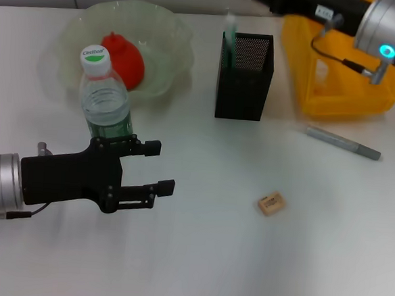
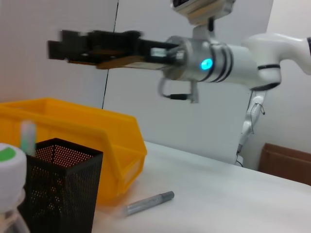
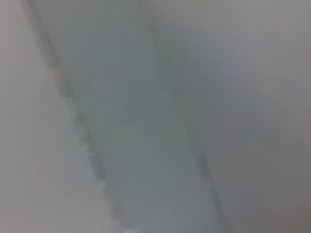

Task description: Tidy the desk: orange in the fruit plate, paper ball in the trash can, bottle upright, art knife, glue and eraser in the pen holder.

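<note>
The bottle (image 1: 105,91) stands upright in front of the fruit plate (image 1: 69,51), which holds the orange (image 1: 124,58). My left gripper (image 1: 159,165) is open and empty, just in front and to the right of the bottle. The pen holder (image 1: 245,80) holds a green-and-white glue stick (image 1: 230,27). The silver art knife (image 1: 343,143) lies in front of the yellow trash can (image 1: 341,77). The eraser (image 1: 271,204) lies on the desk. My right arm (image 1: 389,26) reaches over the trash can; its gripper (image 2: 58,46) shows in the left wrist view. The paper ball is in the trash can.
The left wrist view shows the bottle cap (image 2: 7,162), pen holder (image 2: 63,189), trash can (image 2: 77,131) and art knife (image 2: 148,203) from desk level. The right wrist view shows only a blurred grey surface. A wall stands behind the desk.
</note>
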Robot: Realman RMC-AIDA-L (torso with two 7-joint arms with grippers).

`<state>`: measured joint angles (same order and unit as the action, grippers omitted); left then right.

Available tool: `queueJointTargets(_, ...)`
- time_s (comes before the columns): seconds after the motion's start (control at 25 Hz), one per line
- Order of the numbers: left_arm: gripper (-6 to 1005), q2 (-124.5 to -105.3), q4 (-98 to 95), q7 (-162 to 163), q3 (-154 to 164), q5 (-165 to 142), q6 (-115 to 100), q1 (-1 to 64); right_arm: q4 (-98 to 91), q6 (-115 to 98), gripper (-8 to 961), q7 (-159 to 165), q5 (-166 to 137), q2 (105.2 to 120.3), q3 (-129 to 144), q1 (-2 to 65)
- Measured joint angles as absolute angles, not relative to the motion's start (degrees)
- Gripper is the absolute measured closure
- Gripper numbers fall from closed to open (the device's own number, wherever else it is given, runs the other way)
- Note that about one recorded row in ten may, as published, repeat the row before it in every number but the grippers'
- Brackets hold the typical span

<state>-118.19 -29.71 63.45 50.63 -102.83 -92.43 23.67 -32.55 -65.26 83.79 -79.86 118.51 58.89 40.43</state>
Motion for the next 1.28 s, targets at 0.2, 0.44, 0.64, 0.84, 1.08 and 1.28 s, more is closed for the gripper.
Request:
queueJointTargets(0.2,244,-118.11,-29.70,63.48,50.63,-102.83,-92.52,23.49,-54.77,-77.86,471,107.13,-99.35,115.79,65.96,34.90)
queueJointTargets(0.44,245,-118.02,-29.71,63.65,50.71,-102.83,-92.69,23.48,-74.40,-96.59,290,126.20,-130.01,117.48,66.92,36.93)
queueJointTargets(0.64,245,-117.97,-29.71,63.88,50.88,-103.97,-92.93,23.57,-74.86,-102.34,292,133.42,-143.77,119.45,74.46,41.62)
queueJointTargets(0.84,244,-118.07,-29.70,63.90,50.89,-104.06,-92.96,23.46,-71.95,-97.23,291,138.34,-144.96,119.46,85.12,42.67)
queueJointTargets(1.08,244,-118.18,-29.71,63.90,50.89,-104.16,-92.98,23.37,-66.19,-89.66,290,141.54,-145.01,119.57,92.39,44.40)
queueJointTargets(1.28,244,-118.21,-29.70,63.90,50.89,-104.24,-92.98,23.21,-63.14,-87.27,291,142.12,-145.04,119.62,94.61,45.47)
